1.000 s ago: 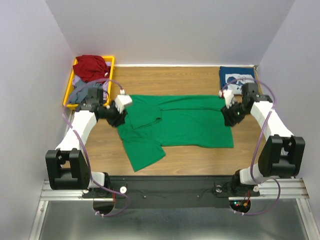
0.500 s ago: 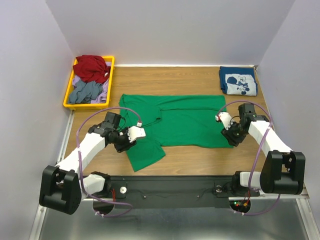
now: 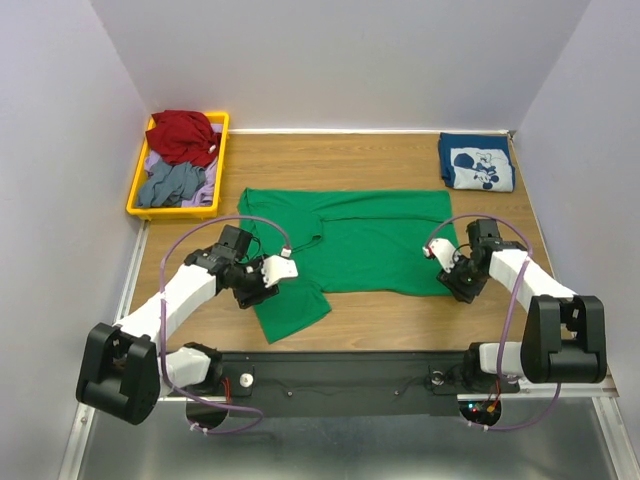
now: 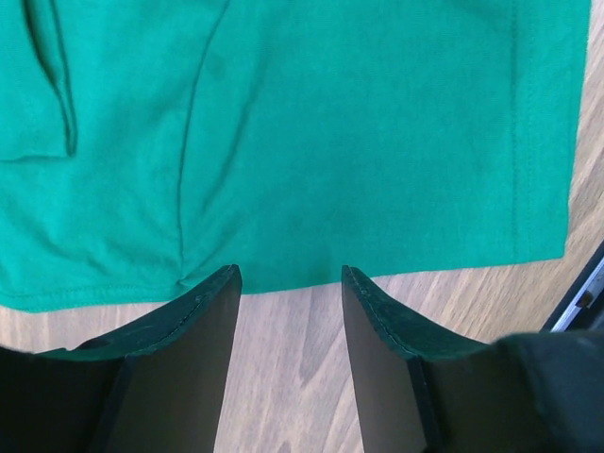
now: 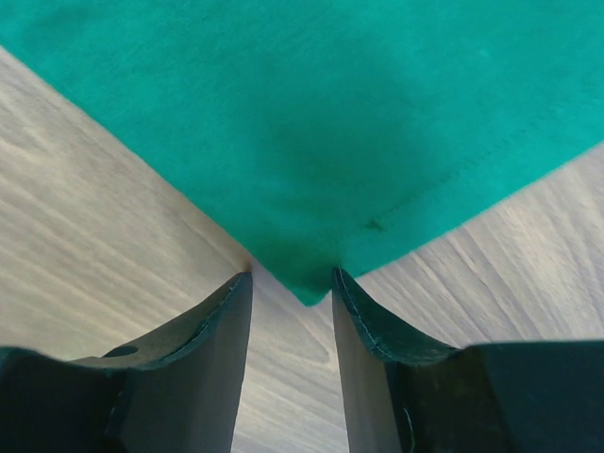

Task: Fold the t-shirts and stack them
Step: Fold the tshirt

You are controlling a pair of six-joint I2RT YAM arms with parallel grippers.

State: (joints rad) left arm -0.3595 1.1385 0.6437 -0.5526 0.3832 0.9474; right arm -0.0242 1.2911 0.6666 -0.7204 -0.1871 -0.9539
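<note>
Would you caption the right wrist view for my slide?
Open right hand poised at a corner of the green shirt.

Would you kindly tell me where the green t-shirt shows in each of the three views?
Top external: green t-shirt spread at mid-table.
Left wrist: green t-shirt fills the upper half, its edge toward the camera.
Right wrist: green t-shirt fills the top, one corner pointing down.
Shared landmark: the wooden table bordering the cloth.

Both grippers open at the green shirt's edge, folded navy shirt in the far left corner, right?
No: the folded navy shirt lies in the far right corner, per the top external view. The left gripper and right gripper are open at the edge of the green shirt.
</note>
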